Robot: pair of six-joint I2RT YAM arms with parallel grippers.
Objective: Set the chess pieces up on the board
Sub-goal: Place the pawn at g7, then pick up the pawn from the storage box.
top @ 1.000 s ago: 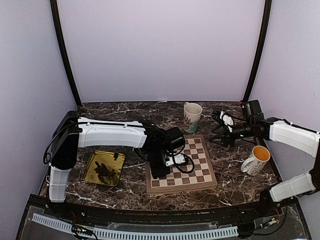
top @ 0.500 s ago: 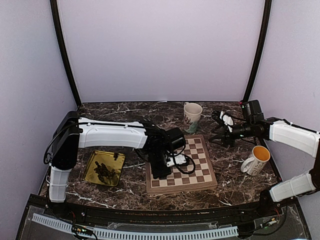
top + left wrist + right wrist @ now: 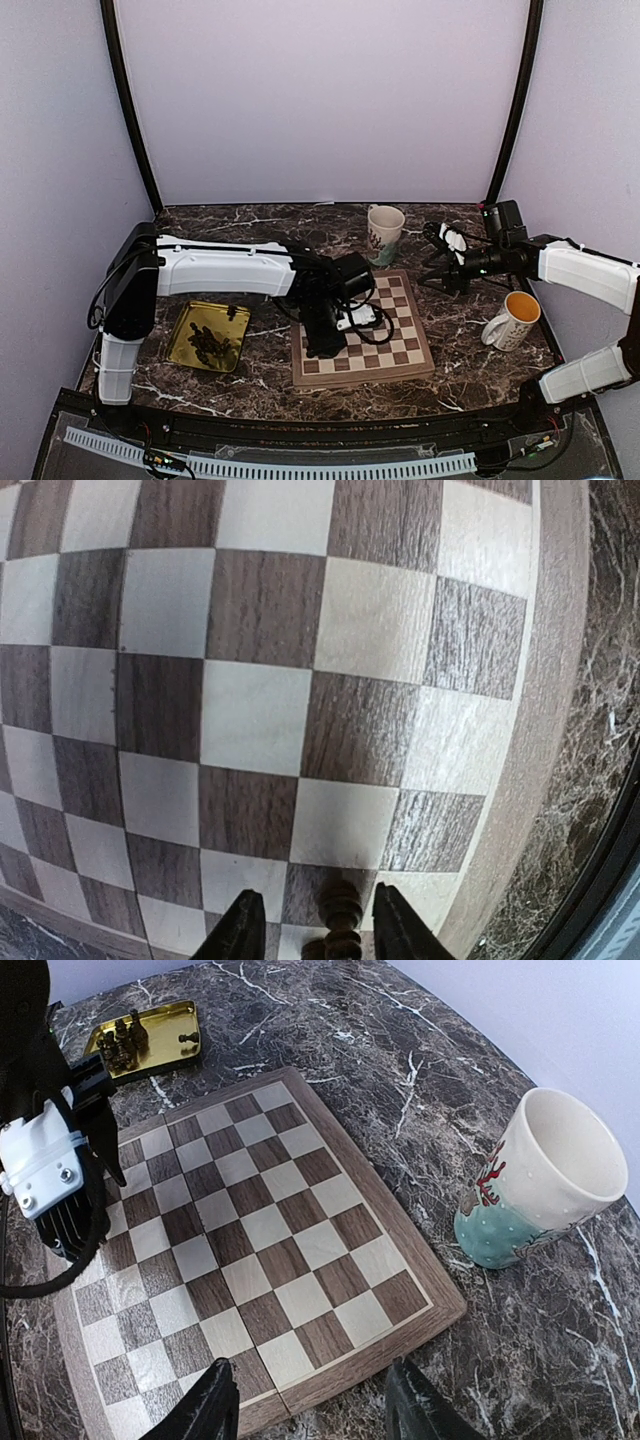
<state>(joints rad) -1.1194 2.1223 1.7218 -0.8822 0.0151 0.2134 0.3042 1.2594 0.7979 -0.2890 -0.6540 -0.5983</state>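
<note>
Placement step: left gripper (image 3: 318,912), fingers apart and unclamped either side of one upright chess piece (image 3: 340,918) at the near-left corner of the board (image 3: 562,680); right gripper (image 3: 312,1402) parted, empty, off the board's far-right corner; next move likely calls for a straight lift clear.

Board (image 3: 250,710) matt wood; tray (image 3: 182,340) shiny metal.

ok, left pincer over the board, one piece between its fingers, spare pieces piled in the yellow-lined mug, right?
No: the top view shows the spare pieces piled in the gold tray instead. Left pincer over the board, one piece between its fingers: correct.
</note>
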